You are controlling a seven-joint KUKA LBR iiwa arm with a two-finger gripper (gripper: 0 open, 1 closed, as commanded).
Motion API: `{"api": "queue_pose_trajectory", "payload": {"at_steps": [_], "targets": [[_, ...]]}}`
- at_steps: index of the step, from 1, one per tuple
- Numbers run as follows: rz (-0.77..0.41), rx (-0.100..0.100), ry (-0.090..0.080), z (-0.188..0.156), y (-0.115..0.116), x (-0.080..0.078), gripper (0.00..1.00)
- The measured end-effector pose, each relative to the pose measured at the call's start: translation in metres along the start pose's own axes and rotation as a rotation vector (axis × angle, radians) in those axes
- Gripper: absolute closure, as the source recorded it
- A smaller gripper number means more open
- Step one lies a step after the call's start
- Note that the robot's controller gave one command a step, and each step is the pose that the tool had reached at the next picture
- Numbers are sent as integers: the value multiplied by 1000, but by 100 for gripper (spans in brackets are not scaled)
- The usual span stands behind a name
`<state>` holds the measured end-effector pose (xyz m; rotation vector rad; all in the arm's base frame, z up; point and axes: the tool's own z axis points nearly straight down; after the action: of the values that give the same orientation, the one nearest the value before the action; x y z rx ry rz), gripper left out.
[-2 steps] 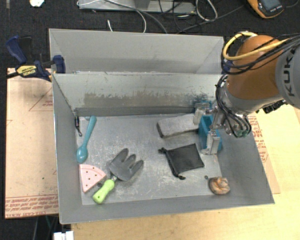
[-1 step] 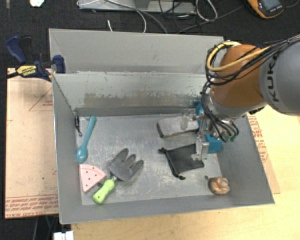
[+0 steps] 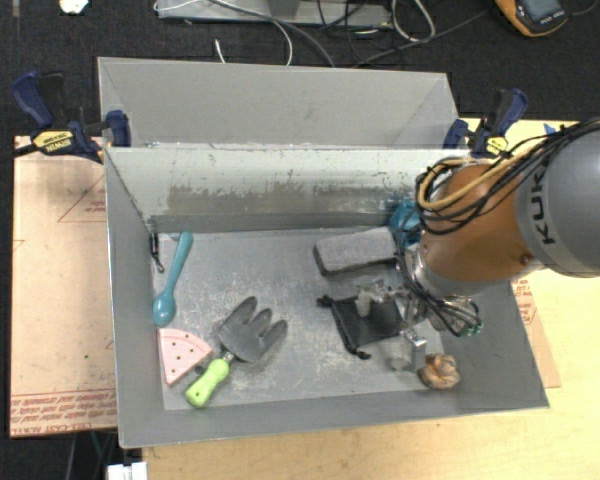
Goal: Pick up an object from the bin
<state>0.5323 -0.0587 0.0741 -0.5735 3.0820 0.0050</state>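
My gripper [image 3: 398, 316] is low in the right part of the bin, under the orange wrist cover. It is over a flat black thing [image 3: 352, 328] that lies on the bin floor and sticks out to its left. A grey oblong block [image 3: 354, 251] lies just behind it, near the back wall. A small brown lumpy thing [image 3: 440, 371] rests close in front of the gripper, towards the front right corner.
On the left lie a light blue spoon [image 3: 170, 280], a pink wedge with dots [image 3: 180, 354] and a grey hand-shaped tool with a green handle [image 3: 238, 346]. The arm and its cables hang over the bin's right side.
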Motion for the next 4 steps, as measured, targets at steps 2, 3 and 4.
{"api": "queue_pose_trajectory", "payload": {"at_steps": [2,3,4], "targets": [[-53,1,2,6,-11,-9,0],[208,1,0,-1,-5,-19,0],[105,2,-1,-3,-7,-40,0]]}}
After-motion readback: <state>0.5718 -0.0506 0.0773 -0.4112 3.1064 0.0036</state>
